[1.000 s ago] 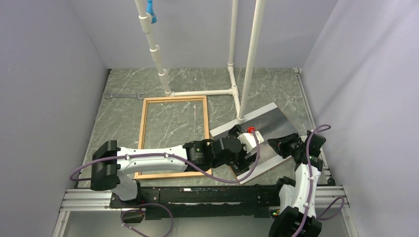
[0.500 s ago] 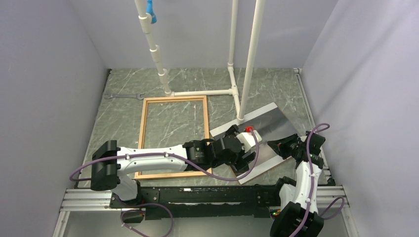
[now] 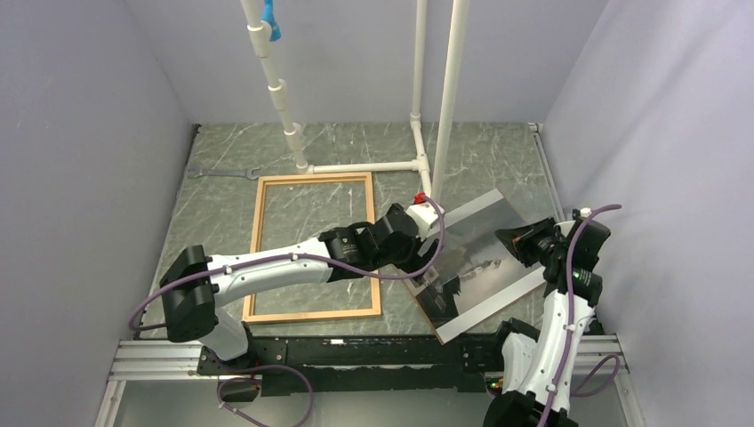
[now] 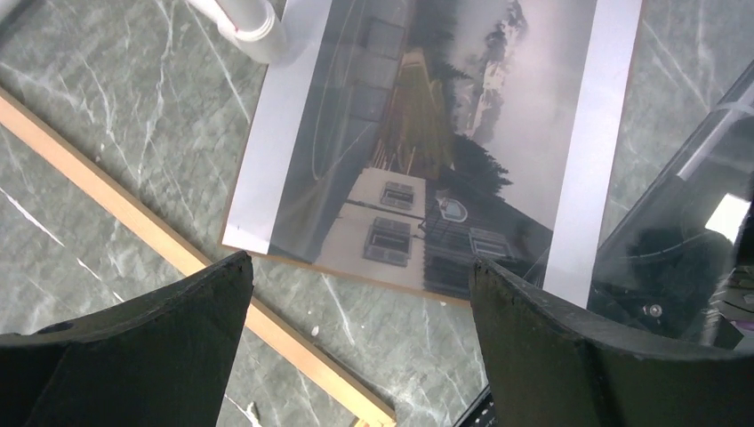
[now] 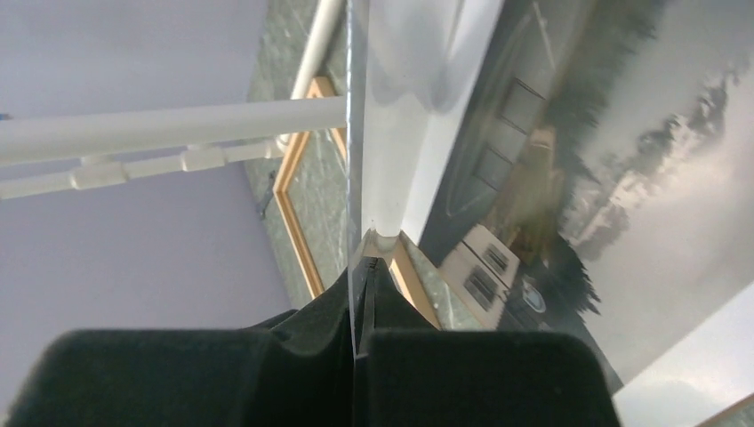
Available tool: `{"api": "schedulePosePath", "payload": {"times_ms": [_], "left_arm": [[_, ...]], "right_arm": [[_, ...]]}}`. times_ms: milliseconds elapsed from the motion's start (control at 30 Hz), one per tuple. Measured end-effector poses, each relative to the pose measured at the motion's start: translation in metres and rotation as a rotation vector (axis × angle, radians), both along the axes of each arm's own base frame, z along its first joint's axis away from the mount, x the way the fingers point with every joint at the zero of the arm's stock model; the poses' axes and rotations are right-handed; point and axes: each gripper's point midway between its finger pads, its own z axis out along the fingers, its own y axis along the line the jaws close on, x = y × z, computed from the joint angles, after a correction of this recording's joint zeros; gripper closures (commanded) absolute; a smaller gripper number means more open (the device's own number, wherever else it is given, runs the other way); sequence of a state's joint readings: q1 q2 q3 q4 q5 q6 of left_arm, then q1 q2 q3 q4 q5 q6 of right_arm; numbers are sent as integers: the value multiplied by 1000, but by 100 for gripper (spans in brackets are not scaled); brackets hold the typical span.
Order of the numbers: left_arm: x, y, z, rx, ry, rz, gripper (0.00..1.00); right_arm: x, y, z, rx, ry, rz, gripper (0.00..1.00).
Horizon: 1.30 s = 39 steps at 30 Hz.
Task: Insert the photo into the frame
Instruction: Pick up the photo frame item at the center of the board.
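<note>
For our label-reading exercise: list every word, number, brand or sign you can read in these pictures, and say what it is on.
None: no readable text shows on the photo, the frame, the clear pane, the left arm or the right arm.

One overhead view, two wrist views.
The top camera looks down from behind the arms over the tabletop (image 3: 356,142); both wrist cameras sit close, left above the photo (image 4: 427,133) and frame (image 4: 89,171), right sighting along the clear pane (image 5: 382,107) at both.
</note>
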<state>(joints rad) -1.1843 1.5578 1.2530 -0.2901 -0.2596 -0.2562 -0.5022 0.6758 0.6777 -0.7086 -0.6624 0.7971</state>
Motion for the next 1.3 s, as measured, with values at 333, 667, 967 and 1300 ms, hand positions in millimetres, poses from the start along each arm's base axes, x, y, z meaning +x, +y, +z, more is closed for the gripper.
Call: {"api": "schedulePosePath", "payload": {"times_ms": [333, 667, 967, 1300], "left_arm": [[12, 27, -2, -39, 65, 61, 4], [37, 79, -17, -88, 176, 181, 4], [64, 138, -31, -151, 280, 326, 4], [72, 185, -43, -173, 328, 428, 3]], "right_arm": [[9, -3, 40, -24, -66, 13, 100], [15, 13, 71, 39, -111, 99, 100], [12, 30, 131, 43, -232, 170, 100], [-10, 52, 234, -48, -488, 254, 100]]}}
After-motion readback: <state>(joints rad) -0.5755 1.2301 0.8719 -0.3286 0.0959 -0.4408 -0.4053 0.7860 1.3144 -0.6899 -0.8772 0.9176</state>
